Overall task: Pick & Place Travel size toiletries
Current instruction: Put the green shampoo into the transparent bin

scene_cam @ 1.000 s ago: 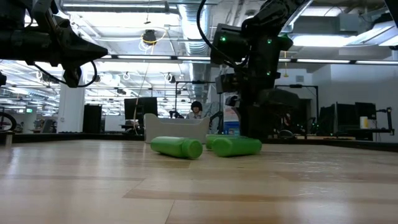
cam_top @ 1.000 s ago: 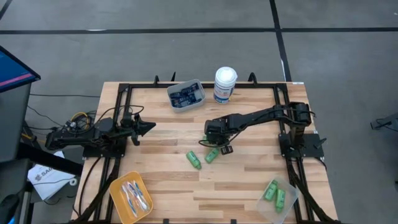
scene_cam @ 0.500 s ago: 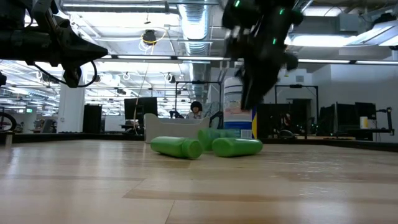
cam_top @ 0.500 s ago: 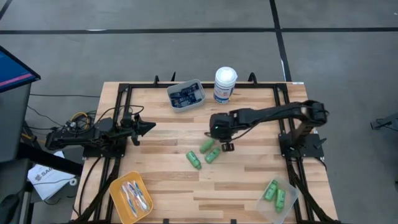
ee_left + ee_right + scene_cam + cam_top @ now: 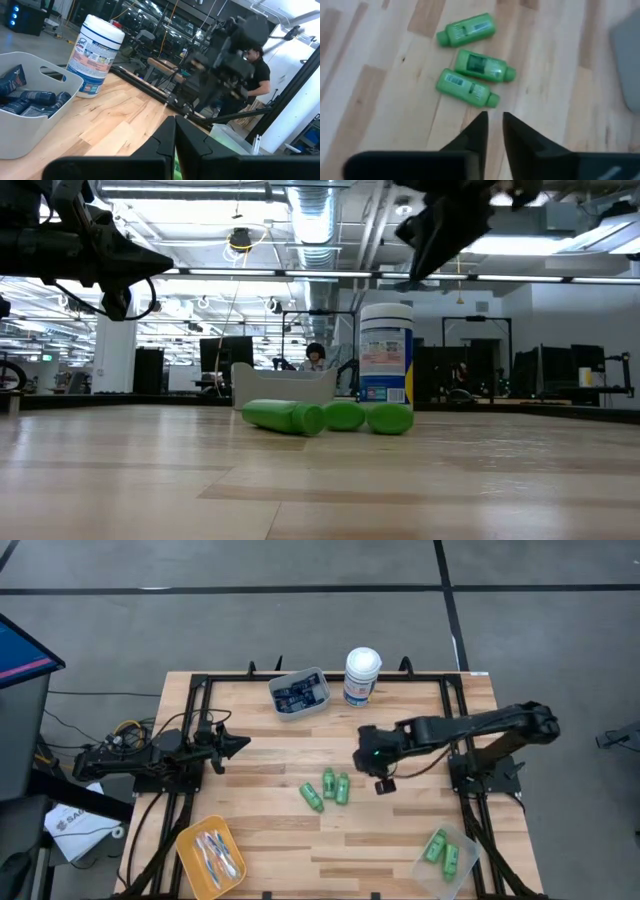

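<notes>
While three green bottles (image 5: 328,787) lie loose at mid-table, I'm reading the nearest pair, side by side and almost touching, long axes running roughly 12 to 6 in the high view; the third lies just beside them at 8 o'clock, tilted. My right gripper (image 5: 384,778) hovers above the wood just at 3 o'clock of that pair, fingers (image 5: 479,131) nearly shut with only a slit between, holding nothing. So the bottles lie at 9 o'clock from it. Left gripper (image 5: 240,744) waits well apart at the table's 9 o'clock side, closed. I judge the right arm far nearer.
</notes>
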Available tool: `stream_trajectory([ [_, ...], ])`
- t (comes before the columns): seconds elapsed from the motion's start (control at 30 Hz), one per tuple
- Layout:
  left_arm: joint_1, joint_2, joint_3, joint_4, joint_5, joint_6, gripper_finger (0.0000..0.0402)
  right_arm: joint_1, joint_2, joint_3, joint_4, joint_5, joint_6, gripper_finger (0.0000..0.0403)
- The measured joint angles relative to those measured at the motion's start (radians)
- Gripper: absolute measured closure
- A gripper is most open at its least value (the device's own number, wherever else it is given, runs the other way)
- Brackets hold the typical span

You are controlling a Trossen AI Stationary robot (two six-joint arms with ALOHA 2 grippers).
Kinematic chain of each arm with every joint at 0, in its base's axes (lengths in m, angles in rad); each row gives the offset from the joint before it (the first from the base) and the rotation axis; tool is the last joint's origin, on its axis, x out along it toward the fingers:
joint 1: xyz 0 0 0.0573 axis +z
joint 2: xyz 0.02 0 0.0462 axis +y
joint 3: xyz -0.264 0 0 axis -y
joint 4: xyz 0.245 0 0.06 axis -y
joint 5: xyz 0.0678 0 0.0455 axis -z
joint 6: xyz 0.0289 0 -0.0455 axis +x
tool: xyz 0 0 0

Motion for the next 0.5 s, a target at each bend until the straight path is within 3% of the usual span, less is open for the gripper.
stream_trajectory([
  [0.33,0.000,0.000,0.000,0.000,-0.001,0.000,0.0400,0.012,0.255,0.003,0.119,0.001,-0.295,0.0210],
  [0.5,0.000,0.000,0.000,0.000,0.000,0.000,0.0400,0.000,0.364,0.057,0.104,-0.001,-0.432,0.0192],
])
